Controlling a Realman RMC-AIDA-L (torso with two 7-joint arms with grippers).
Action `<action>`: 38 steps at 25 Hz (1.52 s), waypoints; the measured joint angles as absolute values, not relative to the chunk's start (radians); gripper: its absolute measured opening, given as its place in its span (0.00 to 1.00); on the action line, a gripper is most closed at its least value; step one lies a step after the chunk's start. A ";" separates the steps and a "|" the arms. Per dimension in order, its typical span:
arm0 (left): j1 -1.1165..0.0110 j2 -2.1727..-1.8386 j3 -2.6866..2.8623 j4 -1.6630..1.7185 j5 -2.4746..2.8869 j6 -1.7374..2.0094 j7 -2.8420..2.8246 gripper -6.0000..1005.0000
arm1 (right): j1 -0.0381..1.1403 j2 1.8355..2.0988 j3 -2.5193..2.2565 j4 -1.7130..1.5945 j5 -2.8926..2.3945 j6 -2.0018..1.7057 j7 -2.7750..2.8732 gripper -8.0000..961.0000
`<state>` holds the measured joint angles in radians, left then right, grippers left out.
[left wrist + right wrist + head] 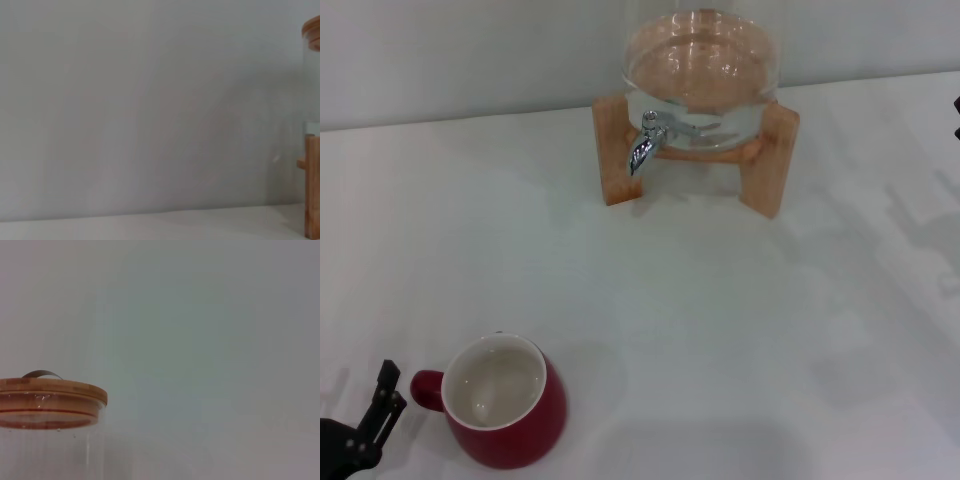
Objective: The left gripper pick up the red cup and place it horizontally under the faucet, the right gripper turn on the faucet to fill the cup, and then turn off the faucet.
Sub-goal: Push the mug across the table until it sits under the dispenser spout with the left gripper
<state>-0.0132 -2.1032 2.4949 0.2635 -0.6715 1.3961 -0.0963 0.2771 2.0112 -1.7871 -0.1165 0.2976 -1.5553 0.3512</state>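
The red cup point(505, 413) is standing upright near the table's point(740, 330) front edge, well apart from the faucet point(648, 143) on the glass jar point(702, 75) in its wooden stand point(765, 165). The left gripper point(375, 420) is being held just beside the cup's handle, with its fingers seemingly spread. The squat mug could be tipped or pushed aside if the handle is nudged on approach. Most of the left gripper is being cropped; of the right gripper point(957, 115) only a dark sliver is being shown, so its state cannot be told.
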 joint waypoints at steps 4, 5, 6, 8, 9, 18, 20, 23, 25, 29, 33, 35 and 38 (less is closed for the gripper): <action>-0.013 -2.103 2.499 0.264 -0.672 1.393 -0.098 0.88 | 0.277 2.011 -1.787 -0.117 0.298 -1.555 0.351 0.82; -0.010 -2.103 2.503 0.265 -0.672 1.391 -0.100 0.88 | 0.277 2.011 -1.787 -0.116 0.298 -1.555 0.351 0.82; -0.005 -2.103 2.511 0.270 -0.673 1.387 -0.101 0.88 | 0.276 2.011 -1.787 -0.116 0.298 -1.555 0.351 0.82; -0.001 -2.103 2.516 0.273 -0.673 1.385 -0.101 0.88 | 0.276 2.011 -1.786 -0.117 0.298 -1.555 0.351 0.82; 0.003 -2.103 2.520 0.276 -0.675 1.384 -0.099 0.88 | 0.276 2.011 -1.786 -0.117 0.298 -1.555 0.351 0.82; 0.011 -2.103 2.535 0.281 -0.679 1.384 -0.095 0.88 | 0.280 2.011 -1.783 -0.117 0.298 -1.555 0.350 0.82; 0.011 -2.103 2.540 0.281 -0.681 1.384 -0.094 0.88 | 0.279 2.011 -1.782 -0.117 0.298 -1.555 0.350 0.82; 0.011 -2.103 2.540 0.281 -0.682 1.384 -0.090 0.88 | 0.277 2.011 -1.781 -0.117 0.298 -1.555 0.350 0.82; 0.011 -2.103 2.540 0.285 -0.683 1.383 -0.087 0.88 | 0.277 2.011 -1.780 -0.117 0.298 -1.555 0.350 0.82; 0.009 -2.102 2.542 0.292 -0.683 1.377 -0.072 0.88 | 0.277 2.011 -1.779 -0.117 0.298 -1.555 0.350 0.82; 0.006 -2.102 2.542 0.293 -0.683 1.362 -0.064 0.88 | 0.279 2.011 -1.779 -0.117 0.298 -1.555 0.349 0.82; 0.004 -2.102 2.542 0.293 -0.683 1.357 -0.063 0.88 | 0.279 2.011 -1.779 -0.117 0.298 -1.555 0.348 0.82; 0.003 -2.101 2.542 0.293 -0.684 1.347 -0.047 0.88 | 0.281 2.011 -1.780 -0.117 0.298 -1.555 0.345 0.82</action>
<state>0.0031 -2.1015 2.5418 0.2930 -0.6843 1.3472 -0.0467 0.2809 2.0110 -1.7796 -0.1166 0.2975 -1.5554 0.3454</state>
